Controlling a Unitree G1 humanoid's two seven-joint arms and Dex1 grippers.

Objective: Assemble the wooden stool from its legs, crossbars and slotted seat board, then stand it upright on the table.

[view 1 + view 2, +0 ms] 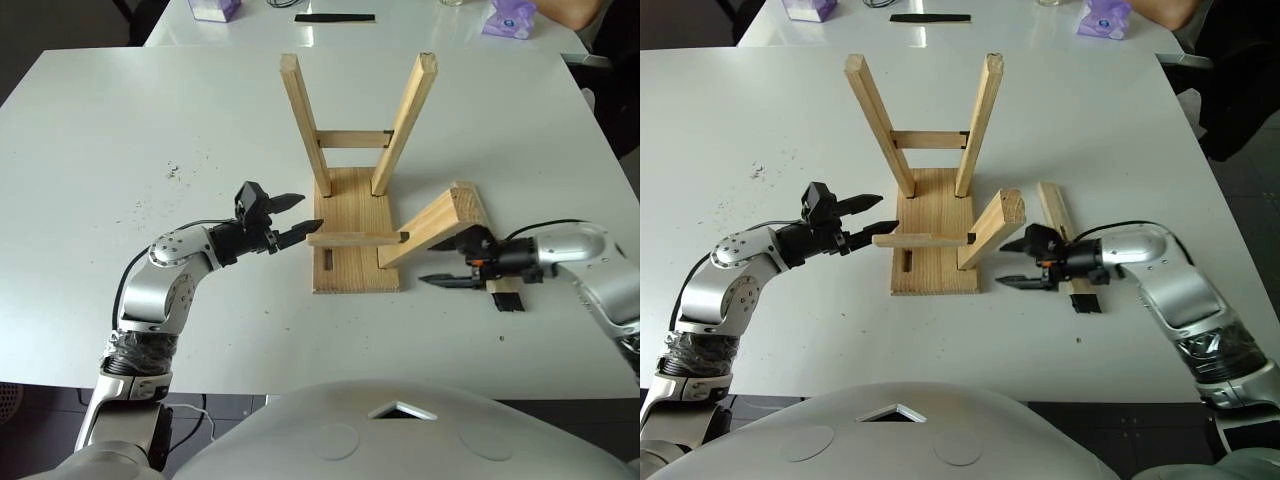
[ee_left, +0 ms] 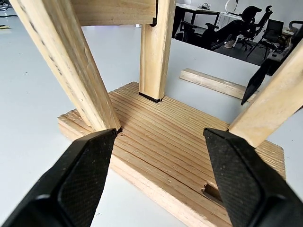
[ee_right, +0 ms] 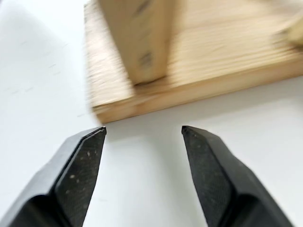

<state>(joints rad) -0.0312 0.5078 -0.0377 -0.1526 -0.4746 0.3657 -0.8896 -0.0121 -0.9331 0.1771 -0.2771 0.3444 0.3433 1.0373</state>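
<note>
White table (image 1: pixel 120 120) carries the slotted seat board (image 1: pixel 350 265), lying flat. Two legs (image 1: pixel 305 120) joined by a crossbar (image 1: pixel 352 139) stand in its far slots. A third leg (image 1: pixel 430 228) leans at the near right corner, second crossbar (image 1: pixel 355 239) attached. My left gripper (image 1: pixel 312 211) is spread at that bar's free end; my right gripper (image 1: pixel 1000 263), fingers apart, sits beside the leaning leg.

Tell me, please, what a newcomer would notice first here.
A half-built stool lies upside down mid-table: two legs stand in the seat board, a third leg leans at its near end. Both arms' jaws are open, left at the near crossbar's end, right beside the leaning leg.
</note>
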